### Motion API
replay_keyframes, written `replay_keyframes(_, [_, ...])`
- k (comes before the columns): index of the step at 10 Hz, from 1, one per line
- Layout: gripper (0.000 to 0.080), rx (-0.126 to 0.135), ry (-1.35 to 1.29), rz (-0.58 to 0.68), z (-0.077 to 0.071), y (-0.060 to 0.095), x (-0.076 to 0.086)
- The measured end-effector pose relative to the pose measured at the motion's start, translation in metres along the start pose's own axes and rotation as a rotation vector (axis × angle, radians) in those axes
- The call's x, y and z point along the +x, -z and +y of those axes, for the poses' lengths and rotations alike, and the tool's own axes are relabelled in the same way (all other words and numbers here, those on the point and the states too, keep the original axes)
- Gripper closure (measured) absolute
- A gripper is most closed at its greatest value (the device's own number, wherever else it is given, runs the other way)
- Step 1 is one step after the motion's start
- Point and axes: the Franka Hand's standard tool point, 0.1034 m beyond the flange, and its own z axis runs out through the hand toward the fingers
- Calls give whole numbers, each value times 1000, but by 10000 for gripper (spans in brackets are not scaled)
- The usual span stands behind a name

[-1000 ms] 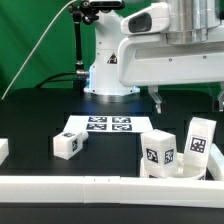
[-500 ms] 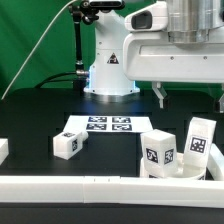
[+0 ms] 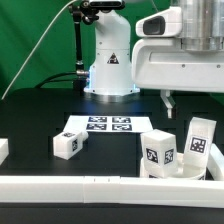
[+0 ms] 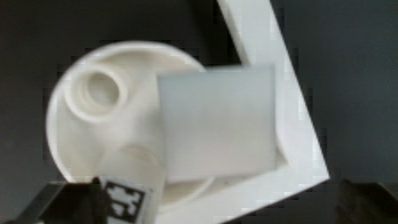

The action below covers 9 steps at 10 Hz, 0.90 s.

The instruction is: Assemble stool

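The white round seat point(image 4: 93, 100) lies against the border bar at the exterior view's right point(image 3: 186, 171). Two white tagged legs stand on it: one point(image 3: 158, 151) nearer the middle, one point(image 3: 199, 137) further right. In the wrist view one leg point(image 4: 222, 115) shows end-on and the other's tag point(image 4: 128, 190) shows close to the camera. A third leg point(image 3: 68, 143) lies loose on the table, and the end of a white border bar shows at the left edge. My gripper point(image 3: 195, 103) hangs open and empty above the two standing legs, touching nothing.
The marker board point(image 3: 105, 125) lies mid-table in front of the arm's base point(image 3: 108, 70). A long white border bar point(image 3: 90, 186) runs along the front, and another point(image 4: 267, 45) passes beside the seat.
My gripper has moved toward the exterior view's right, over the two standing legs. The parts have not moved.
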Motion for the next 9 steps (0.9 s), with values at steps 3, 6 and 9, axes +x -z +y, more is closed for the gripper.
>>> replay_keyframes(3, [151,0,-3,-1,0,-1,0])
replay_keyframes(6, [151,0,1,13,0,-11,-5])
replay_keyframes(9, [162,1,8,17,-2,-13,-6])
